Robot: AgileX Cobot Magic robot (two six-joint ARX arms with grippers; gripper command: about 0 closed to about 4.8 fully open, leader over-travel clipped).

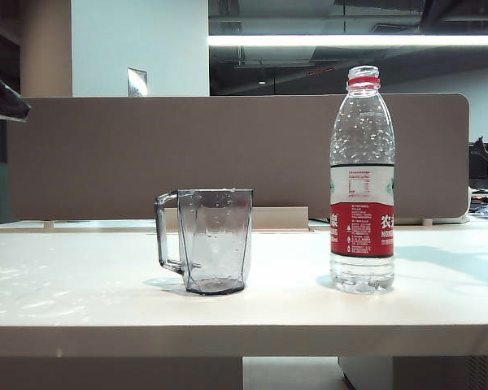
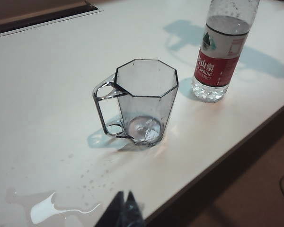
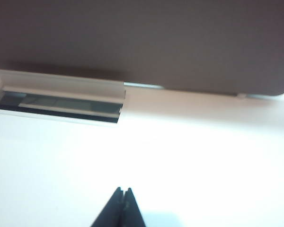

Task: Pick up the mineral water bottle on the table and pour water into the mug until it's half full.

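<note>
Left gripper [image 2: 125,208], tips pressed together and empty, hangs near the mug [image 2: 143,101]; the bottle [image 2: 222,49] stands upright beyond the mug. Right gripper [image 3: 123,208], also closed and empty, faces bare table [image 3: 189,161] and partition [image 3: 142,42], bottle unseen.

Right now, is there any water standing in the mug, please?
No, the mug looks empty down to its base; spilled water lies on the table.
</note>
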